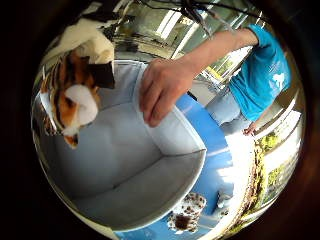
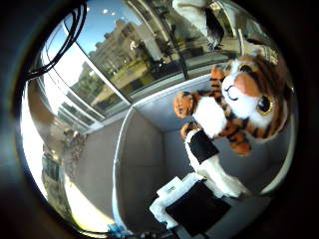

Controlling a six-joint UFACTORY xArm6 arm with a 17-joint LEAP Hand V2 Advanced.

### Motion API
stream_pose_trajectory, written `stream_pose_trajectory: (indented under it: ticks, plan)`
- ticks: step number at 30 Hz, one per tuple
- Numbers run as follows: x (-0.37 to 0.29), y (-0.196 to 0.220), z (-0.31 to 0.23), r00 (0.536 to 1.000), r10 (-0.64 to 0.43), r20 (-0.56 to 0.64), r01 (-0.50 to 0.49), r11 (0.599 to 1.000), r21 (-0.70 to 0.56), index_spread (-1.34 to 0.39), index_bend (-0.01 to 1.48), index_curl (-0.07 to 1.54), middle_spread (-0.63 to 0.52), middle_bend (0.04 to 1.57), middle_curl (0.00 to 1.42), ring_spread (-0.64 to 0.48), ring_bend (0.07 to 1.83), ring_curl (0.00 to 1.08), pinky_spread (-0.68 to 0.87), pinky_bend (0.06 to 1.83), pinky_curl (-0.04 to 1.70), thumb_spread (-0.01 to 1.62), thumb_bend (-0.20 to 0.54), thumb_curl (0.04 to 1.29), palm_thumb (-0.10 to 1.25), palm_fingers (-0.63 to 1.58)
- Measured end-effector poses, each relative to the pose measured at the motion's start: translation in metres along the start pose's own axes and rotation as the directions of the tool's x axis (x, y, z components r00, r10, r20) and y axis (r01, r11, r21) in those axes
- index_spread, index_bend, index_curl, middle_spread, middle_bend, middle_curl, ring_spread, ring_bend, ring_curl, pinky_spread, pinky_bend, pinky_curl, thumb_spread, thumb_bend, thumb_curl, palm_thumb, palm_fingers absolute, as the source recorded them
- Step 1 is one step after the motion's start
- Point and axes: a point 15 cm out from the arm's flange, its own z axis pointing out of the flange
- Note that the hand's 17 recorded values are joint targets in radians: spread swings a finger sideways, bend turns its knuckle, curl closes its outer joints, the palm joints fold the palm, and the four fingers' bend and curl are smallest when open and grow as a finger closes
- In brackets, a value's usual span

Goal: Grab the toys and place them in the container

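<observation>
The hand (image 2: 207,184) shows in the thumb side view as white and black parts reaching in from the edge, with one black-padded finger (image 2: 202,145) stretched up against the belly of the tiger (image 2: 239,107). In the little finger side view another white and black finger (image 1: 97,60) lies curled over the tiger's head from the other side, so the toy is pinched between them, close before the palm. The arm itself cannot be seen.

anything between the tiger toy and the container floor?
Nothing. In the little finger side view, only bare grey floor shows below the tiger toy inside the container. A person's hand grips its rim.
</observation>
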Motion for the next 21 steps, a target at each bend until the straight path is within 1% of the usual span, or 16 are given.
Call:
stream_pose_trajectory:
  ticks: [3, 6, 7, 9, 12, 14, 16, 21]
  plan:
    - [0.004, -0.009, -0.016, 1.000, 0.000, -0.006, 0.000, 1.000, 0.020, -0.71, 0.10, 0.85, -0.02, 0.27, 0.47, 0.25, 0.70, 0.36, 0.46, 1.07, 0.61, 1.11, -0.041, 0.45, 0.55, -0.09]
    - [0.013, -0.024, -0.051, 1.000, 0.001, -0.016, 0.000, 0.999, 0.051, -0.62, 0.11, 0.75, 0.00, 0.23, 0.44, 0.26, 0.65, 0.34, 0.48, 1.03, 0.58, 1.11, -0.037, 0.43, 0.53, -0.05]
    - [0.015, -0.023, -0.058, 1.000, 0.000, -0.016, 0.000, 0.999, 0.042, -0.58, 0.12, 0.70, 0.00, 0.21, 0.43, 0.27, 0.63, 0.33, 0.50, 1.01, 0.56, 1.11, -0.038, 0.41, 0.52, -0.03]
    - [0.020, -0.019, -0.079, 1.000, -0.002, -0.009, 0.002, 1.000, 0.012, -0.55, 0.13, 0.65, 0.01, 0.20, 0.42, 0.27, 0.62, 0.32, 0.51, 1.00, 0.55, 1.11, -0.036, 0.40, 0.51, -0.02]
    - [0.034, -0.011, -0.127, 1.000, 0.002, -0.004, -0.002, 0.999, -0.035, -0.51, 0.15, 0.59, 0.01, 0.19, 0.41, 0.27, 0.60, 0.31, 0.52, 0.98, 0.52, 1.11, -0.038, 0.38, 0.50, 0.01]
    - [0.050, -0.001, -0.161, 1.000, 0.010, -0.009, -0.011, 0.998, -0.065, -0.48, 0.15, 0.54, 0.01, 0.19, 0.39, 0.28, 0.59, 0.31, 0.53, 0.96, 0.50, 1.11, -0.035, 0.37, 0.49, 0.04]
    - [0.076, 0.018, -0.195, 0.999, 0.035, -0.023, -0.037, 0.994, -0.107, -0.47, 0.15, 0.51, 0.01, 0.19, 0.39, 0.28, 0.59, 0.31, 0.53, 0.95, 0.49, 1.11, -0.035, 0.36, 0.48, 0.06]
    - [0.152, 0.084, -0.278, 0.991, 0.108, -0.075, -0.122, 0.970, -0.210, -0.40, 0.15, 0.43, 0.02, 0.20, 0.38, 0.29, 0.60, 0.31, 0.55, 0.92, 0.45, 1.10, -0.033, 0.35, 0.47, 0.12]
